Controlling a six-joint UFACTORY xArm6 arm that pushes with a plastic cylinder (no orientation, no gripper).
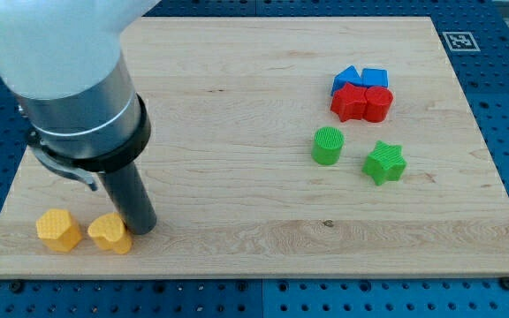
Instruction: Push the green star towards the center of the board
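The green star (385, 162) lies at the view's right, a little below mid-height of the wooden board (237, 106). A green cylinder (328, 146) stands just to its left, apart from it. My tip (143, 229) is at the view's lower left, touching or almost touching the right side of a yellow heart-shaped block (110, 232). The tip is far to the left of the green star.
A yellow hexagon block (58, 230) lies left of the yellow heart. At the upper right, two blue blocks (360, 79) sit behind a red star-like block (350, 102) and a red cylinder (378, 103), all bunched together. The arm's body (69, 79) covers the upper left.
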